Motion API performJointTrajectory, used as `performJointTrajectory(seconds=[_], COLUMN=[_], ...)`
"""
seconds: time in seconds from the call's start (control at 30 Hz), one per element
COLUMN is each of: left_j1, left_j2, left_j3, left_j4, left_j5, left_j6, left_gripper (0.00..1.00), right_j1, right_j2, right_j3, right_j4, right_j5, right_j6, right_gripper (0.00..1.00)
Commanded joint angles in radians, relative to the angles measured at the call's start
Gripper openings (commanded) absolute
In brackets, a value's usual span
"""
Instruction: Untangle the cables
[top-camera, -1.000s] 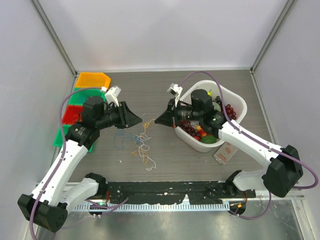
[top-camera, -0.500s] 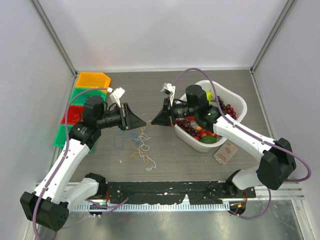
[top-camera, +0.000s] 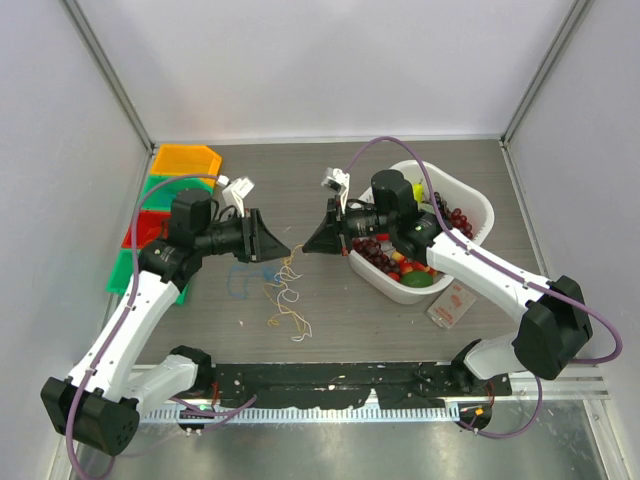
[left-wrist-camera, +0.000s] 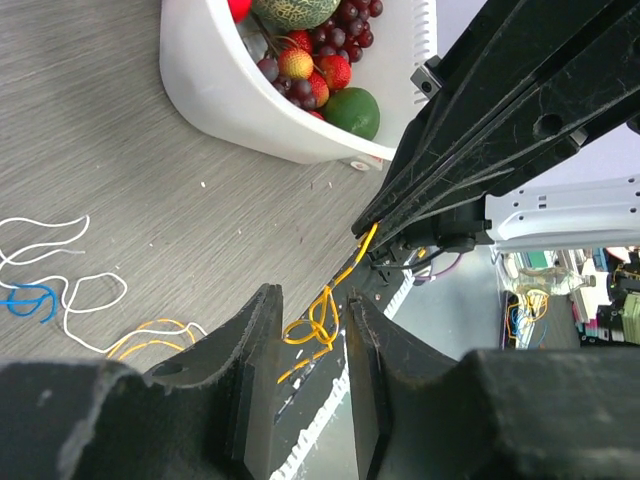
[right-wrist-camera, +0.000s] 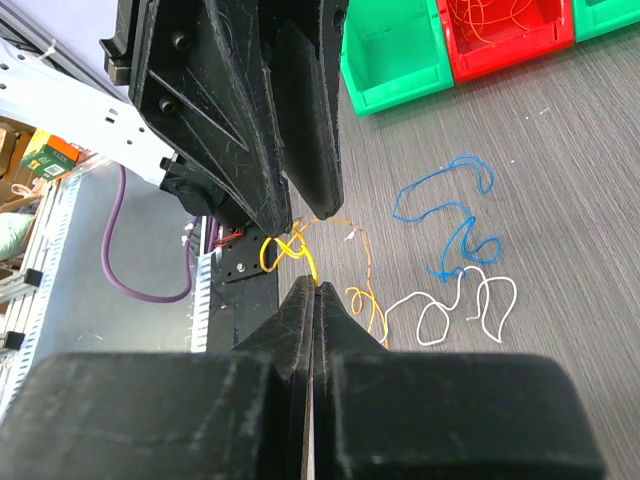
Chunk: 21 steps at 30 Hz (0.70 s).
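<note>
Midway between the two arms, the cables (top-camera: 285, 295) lie as a loose blue, white and orange clump on the tabletop (top-camera: 300, 180), with one orange strand (left-wrist-camera: 322, 322) raised off it. That strand is held up, I judge, so that its knot hangs free of the rest and can be worked loose. The right pincer (right-wrist-camera: 315, 288) is fully closed, pinching the strand at its very tip. The left pincer (left-wrist-camera: 310, 305) faces it almost tip to tip, its jaws partly apart with the knotted loop between them, clamped on nothing. A white basket (top-camera: 478, 205) sits beside the right arm, and coloured bins (top-camera: 185, 158) stand at the far left.
</note>
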Motion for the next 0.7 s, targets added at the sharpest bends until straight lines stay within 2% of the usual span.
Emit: performJointTrajectory(seconds=[0.0, 0.33, 0.67], left_j1=[0.005, 0.005, 0.005], left_j2=[0.005, 0.016, -0.001], left_j3=[0.035, 0.029, 0.005], left_j4=[-0.006, -0.001, 0.008], left_j5=[0.047, 0.152, 0.209], left_j6=[0.024, 0.027, 0.017], left_gripper=[0.32, 0.21, 0.20], right_j1=[-0.003, -0.002, -0.003], right_j2=[-0.012, -0.019, -0.016], right_j3=[0.041, 0.032, 0.032], right_j4=[0.027, 0.056, 0.059], right_j5=[-0.039, -0.067, -0.067], right_j6=[-0.013, -0.001, 0.002], right_gripper=[0.01, 0.01, 0.01])
